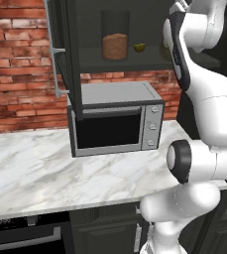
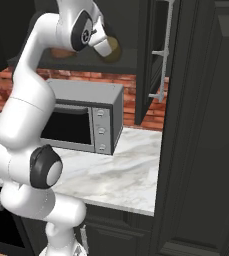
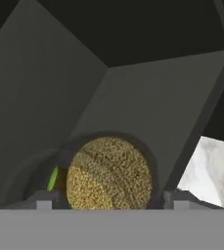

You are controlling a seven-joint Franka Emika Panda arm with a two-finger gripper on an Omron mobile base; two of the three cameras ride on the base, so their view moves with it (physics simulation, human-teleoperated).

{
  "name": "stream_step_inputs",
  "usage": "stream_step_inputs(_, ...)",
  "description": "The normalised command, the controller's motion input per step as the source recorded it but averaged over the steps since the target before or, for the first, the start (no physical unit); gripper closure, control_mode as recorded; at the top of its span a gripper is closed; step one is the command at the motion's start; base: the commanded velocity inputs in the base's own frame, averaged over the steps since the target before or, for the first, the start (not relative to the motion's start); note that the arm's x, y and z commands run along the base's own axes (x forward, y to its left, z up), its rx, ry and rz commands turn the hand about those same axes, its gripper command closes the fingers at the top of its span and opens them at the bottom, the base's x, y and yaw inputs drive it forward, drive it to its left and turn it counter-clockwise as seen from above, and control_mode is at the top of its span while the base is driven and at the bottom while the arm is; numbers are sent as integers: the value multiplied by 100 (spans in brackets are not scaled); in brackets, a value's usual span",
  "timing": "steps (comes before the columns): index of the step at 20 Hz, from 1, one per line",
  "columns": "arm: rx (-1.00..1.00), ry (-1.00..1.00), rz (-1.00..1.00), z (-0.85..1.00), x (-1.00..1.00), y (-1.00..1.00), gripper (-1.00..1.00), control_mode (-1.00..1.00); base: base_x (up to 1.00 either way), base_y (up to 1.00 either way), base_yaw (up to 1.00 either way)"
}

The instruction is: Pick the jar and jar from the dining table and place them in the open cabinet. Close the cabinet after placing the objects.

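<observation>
1. While the arm [image 1: 204, 99] reaches up into the open black cabinet [image 1: 70, 59], the jar with the reddish-brown filling [image 1: 115, 42] is sitting upright on the cabinet shelf [image 1: 130, 64], at about 12 o'clock above the microwave [image 1: 116, 119] in the left base view.
2. Just to the 3 o'clock side of that jar there's a small yellow fruit [image 1: 139, 47] on the same shelf, close but not touching as far as I can see.
3. Second jar, the olive-yellow one [image 3: 108, 173], shows up from above in the hand view, sitting low in the cabinet corner. In the right base view you catch a bit of it [image 2: 113, 50] right at the end of the arm, inside the cabinet.
4. Fingers [image 3: 44, 204]: the two tips sit at 9 and 3 o'clock of the olive-yellow jar, standing wide on either side of it. Whether they actually press on the glass, honestly can't tell from these angles.
5. A sliver of green [image 3: 52, 178] peeks out at 9 o'clock of that jar in the hand view, too small to say what it is.
6. Cabinet door [image 2: 156, 55] is swung open, with its silver bar handle [image 2: 166, 50] visible.
7. Microwave sits on the marble counter [image 1: 45, 173] against the brick wall [image 1: 16, 64].
</observation>
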Motion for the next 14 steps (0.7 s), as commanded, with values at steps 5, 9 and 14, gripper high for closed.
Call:
stream_step_inputs(5,0,-13,6,0,21,0,-100,-100,0,0,0)
stream_step_inputs(9,0,-7,7,0,38,0,-100,-100,0,0,0)
stream_step_inputs(14,0,-1,8,0,35,-4,-100,-100,0,0,0)
